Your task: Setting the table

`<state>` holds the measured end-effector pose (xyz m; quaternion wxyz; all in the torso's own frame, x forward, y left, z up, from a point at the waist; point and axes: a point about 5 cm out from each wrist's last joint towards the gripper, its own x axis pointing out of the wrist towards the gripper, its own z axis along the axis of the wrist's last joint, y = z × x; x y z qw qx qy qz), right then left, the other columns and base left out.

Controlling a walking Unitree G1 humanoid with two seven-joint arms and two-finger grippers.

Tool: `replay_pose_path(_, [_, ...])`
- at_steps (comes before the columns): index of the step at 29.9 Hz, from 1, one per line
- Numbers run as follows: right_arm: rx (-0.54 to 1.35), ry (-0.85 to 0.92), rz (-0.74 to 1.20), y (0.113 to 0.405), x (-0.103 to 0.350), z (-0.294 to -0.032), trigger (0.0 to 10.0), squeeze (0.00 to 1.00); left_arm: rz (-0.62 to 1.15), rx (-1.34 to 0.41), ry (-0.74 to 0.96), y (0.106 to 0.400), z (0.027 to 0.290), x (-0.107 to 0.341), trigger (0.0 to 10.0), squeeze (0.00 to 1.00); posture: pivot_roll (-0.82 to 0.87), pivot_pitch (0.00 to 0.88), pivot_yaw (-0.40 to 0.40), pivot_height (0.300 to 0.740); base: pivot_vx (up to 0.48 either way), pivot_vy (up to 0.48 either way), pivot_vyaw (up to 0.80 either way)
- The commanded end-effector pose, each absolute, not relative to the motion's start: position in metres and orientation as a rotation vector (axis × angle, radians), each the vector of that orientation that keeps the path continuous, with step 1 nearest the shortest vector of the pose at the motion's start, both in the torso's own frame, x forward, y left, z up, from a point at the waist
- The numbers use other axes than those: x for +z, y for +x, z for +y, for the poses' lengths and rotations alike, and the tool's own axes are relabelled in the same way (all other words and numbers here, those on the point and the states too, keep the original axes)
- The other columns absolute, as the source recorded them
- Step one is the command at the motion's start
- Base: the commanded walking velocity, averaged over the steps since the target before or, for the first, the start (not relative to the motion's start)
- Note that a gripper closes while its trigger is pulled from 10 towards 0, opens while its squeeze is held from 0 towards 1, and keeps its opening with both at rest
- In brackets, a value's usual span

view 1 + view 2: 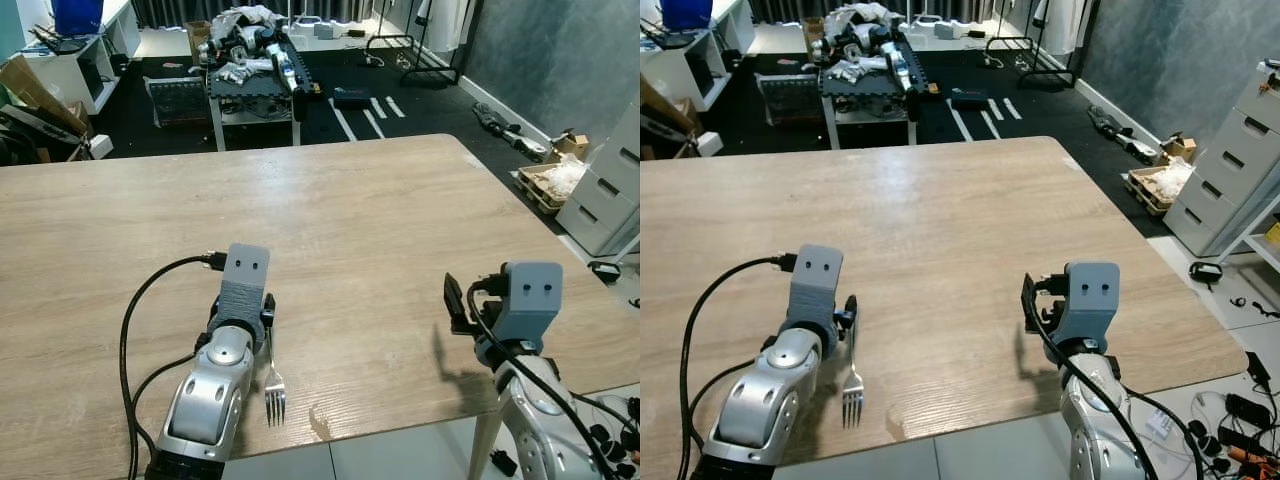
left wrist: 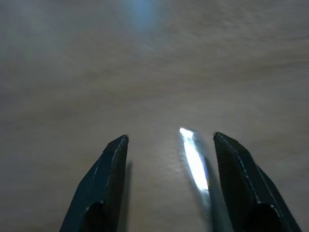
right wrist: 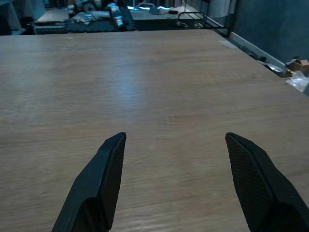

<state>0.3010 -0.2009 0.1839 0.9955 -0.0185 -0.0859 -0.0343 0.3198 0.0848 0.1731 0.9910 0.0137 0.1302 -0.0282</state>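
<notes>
While the fork (image 1: pixel 273 385) lay near the table's (image 1: pixel 380 230) near edge, tines toward the robot and handle running away from it, the left gripper (image 2: pixel 166 145) sat low over the handle end with its fingers apart. In the left wrist view the bright handle lay just inside one finger (image 2: pixel 241 169), off-centre in the gap (whether it touched that finger I could not tell). The fork's long axis ran roughly along the fingers' own line, so the left arm was plainly the nearer. The right gripper (image 3: pixel 174 145) hovered well apart, spread over bare wood. Open tabletop stretched ahead and to both sides, but the near edge left little room for dragging backward.
</notes>
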Motion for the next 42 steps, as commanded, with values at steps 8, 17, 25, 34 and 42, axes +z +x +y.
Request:
replay_pose_path(8, [-0.059, -0.041, -0.159, 0.301, 0.179, -0.199, 10.0, 0.0, 0.375, -0.16, -0.036, 0.307, 0.048, 0.163, 10.0, 0.0, -0.01, 0.108, 0.074, 0.74, 0.0, 0.0, 0.0])
replay_pose_path(17, [-0.057, -0.043, -0.159, 0.3, 0.179, -0.199, 10.0, 0.0, 0.455, -0.122, -0.048, 0.3, 0.054, 0.155, 10.0, 0.0, -0.01, 0.105, 0.076, 0.74, 0.0, 0.0, 0.0])
replay_pose_path(25, [-0.055, -0.044, -0.16, 0.301, 0.18, -0.199, 10.0, 0.0, 0.447, -0.026, 0.002, 0.304, 0.072, 0.16, 10.0, 0.0, -0.01, 0.107, 0.073, 0.74, 0.0, 0.0, 0.0])
replay_pose_path(34, [-0.052, -0.042, -0.156, 0.301, 0.178, -0.198, 10.0, 0.0, 0.415, -0.024, 0.02, 0.307, 0.068, 0.168, 10.0, 0.0, -0.01, 0.109, 0.071, 0.74, 0.0, 0.0, 0.0])
replay_pose_path(42, [-0.051, -0.047, -0.152, 0.299, 0.178, -0.2, 10.0, 0.0, 0.492, -0.042, -0.048, 0.295, 0.056, 0.166, 10.0, 0.0, -0.02, 0.112, 0.07, 0.74, 0.0, 0.0, 0.0])
